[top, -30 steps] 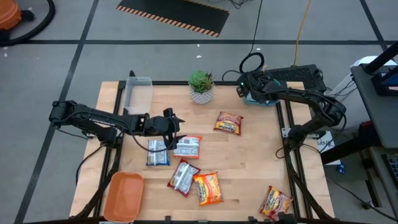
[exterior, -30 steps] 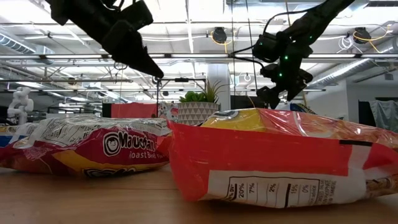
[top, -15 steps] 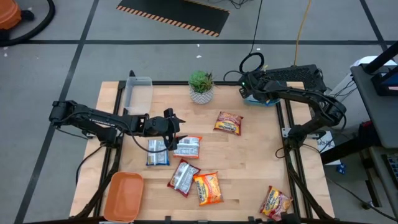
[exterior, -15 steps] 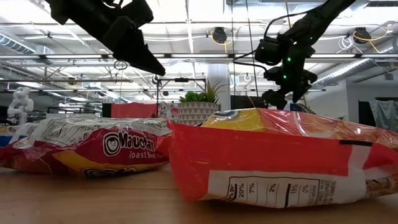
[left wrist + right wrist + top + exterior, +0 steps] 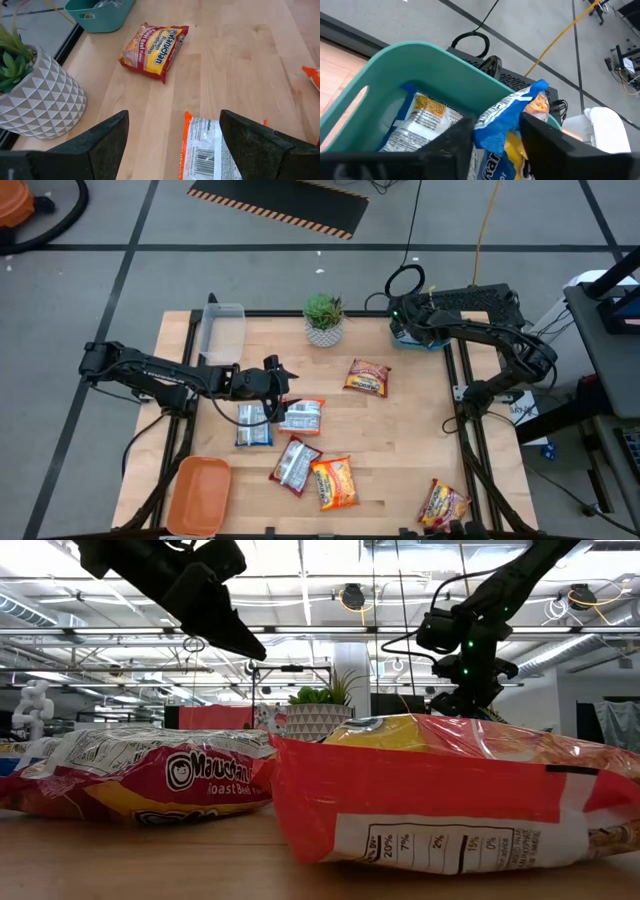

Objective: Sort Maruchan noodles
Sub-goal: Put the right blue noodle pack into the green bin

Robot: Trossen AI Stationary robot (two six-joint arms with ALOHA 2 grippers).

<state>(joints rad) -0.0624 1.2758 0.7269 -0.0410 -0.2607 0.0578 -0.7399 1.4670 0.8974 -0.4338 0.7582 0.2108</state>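
Right gripper (image 5: 492, 131), at the table's (image 5: 420, 430) 1 o'clock corner, jaws closing on a blue noodle packet (image 5: 512, 107) over the teal tray (image 5: 415, 65). Left gripper (image 5: 172, 132), jaws spread, hovers above a silver packet (image 5: 207, 150) near centre. Other packets lie toward 5 and 6 o'clock.

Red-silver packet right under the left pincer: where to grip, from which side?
From straight above, fingers across its short width at mid-body. The red-silver packet lies flat beside the blue-white packet, and the open left pincer already hovers near it. Its puffy middle probably pinches more securely than the thin sealed ends.
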